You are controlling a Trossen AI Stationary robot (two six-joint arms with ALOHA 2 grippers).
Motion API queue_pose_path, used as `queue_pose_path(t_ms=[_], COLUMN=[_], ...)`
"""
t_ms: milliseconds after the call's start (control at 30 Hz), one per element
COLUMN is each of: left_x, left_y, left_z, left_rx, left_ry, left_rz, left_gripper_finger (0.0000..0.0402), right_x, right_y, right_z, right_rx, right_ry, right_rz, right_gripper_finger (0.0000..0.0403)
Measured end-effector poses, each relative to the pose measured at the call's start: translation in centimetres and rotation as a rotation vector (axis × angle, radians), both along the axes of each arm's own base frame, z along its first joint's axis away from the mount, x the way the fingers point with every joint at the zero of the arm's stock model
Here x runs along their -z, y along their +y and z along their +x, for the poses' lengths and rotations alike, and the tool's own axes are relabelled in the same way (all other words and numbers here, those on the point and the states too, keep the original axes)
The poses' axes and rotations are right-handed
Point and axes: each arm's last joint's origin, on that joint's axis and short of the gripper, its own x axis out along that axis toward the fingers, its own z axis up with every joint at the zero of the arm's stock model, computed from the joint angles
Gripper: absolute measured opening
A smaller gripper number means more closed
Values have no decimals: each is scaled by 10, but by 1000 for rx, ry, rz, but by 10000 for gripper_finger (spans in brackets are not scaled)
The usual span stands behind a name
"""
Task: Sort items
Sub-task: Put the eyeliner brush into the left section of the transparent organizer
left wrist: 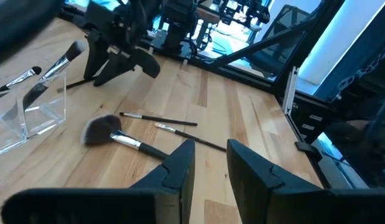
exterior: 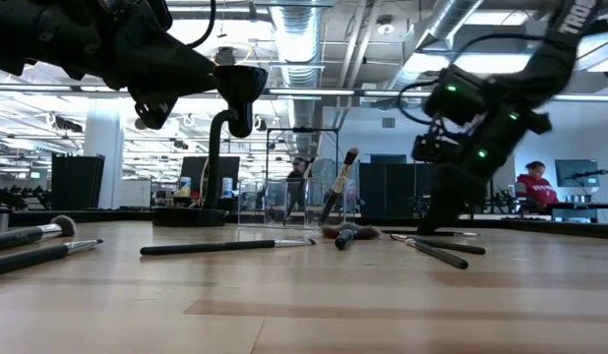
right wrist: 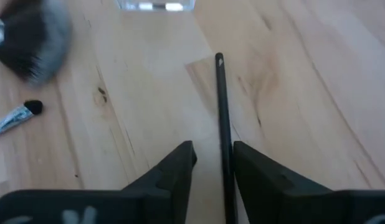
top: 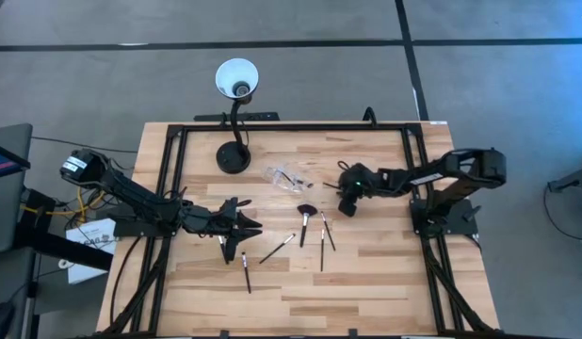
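Several slim dark makeup brushes lie flat on the wooden table: a fan-headed one [top: 305, 219], two thin ones [top: 323, 235], another [top: 277, 249] and one [top: 246, 271]. A clear plastic container [top: 289, 176] holds a brush leaning upright [exterior: 338, 187]. My right gripper [right wrist: 214, 165] is open and points down at the table. A thin dark handle [right wrist: 222, 106] lies on the wood and runs in between its fingers. My left gripper [left wrist: 210, 165] is open and hovers above the table, left of the fan brush [left wrist: 102, 129], holding nothing.
A black gooseneck lamp with a white shade [top: 236, 79] stands on its round base [top: 233, 157] at the table's far side. Black frame rails [top: 173, 179] run along the left and right edges. Bare wood lies toward the near edge. A person [exterior: 535, 187] sits in the room beyond.
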Motion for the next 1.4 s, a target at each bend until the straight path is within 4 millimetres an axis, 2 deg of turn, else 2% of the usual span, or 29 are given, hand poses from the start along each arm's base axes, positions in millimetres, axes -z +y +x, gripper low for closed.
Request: queue_pose_path(t_ms=[233, 400, 700, 900, 1000, 1100, 1167, 1267, 1400], left_x=[0, -1, -2, -2, -2, -2, -1, 2, 13], left_y=[0, 2, 2, 2, 0, -5, -10, -13, -12], left_z=[0, 0, 0, 0, 0, 0, -2, -2, 5], left_rx=[-16, -60, -60, -60, -16, 179, 246, 254, 214], left_ry=[-3, -13, -20, -23, -20, -8, -5, 3, 19], left_rz=[-17, -12, -19, -21, -29, -27, -28, 3, 85], left_gripper_finger=[90, 90, 90, 90, 90, 90, 90, 90, 90], right_x=[24, 28, 28, 28, 27, 25, 22, 18, 7], right_y=[10, 12, 11, 10, 12, 18, 25, 40, 58], right_z=[-42, -53, -54, -54, -53, -49, -44, -33, -16], right_rx=[10, 8, 33, 75, 99, 111, 85, 2, -62], right_ry=[-162, -162, -157, -180, -222, -276, -297, -321, -378], right_rz=[-56, -78, -100, -75, -18, 22, 53, 129, 111], right_gripper_finger=[110, 102, 81, 14, 14, 8, 6, 6, 4])
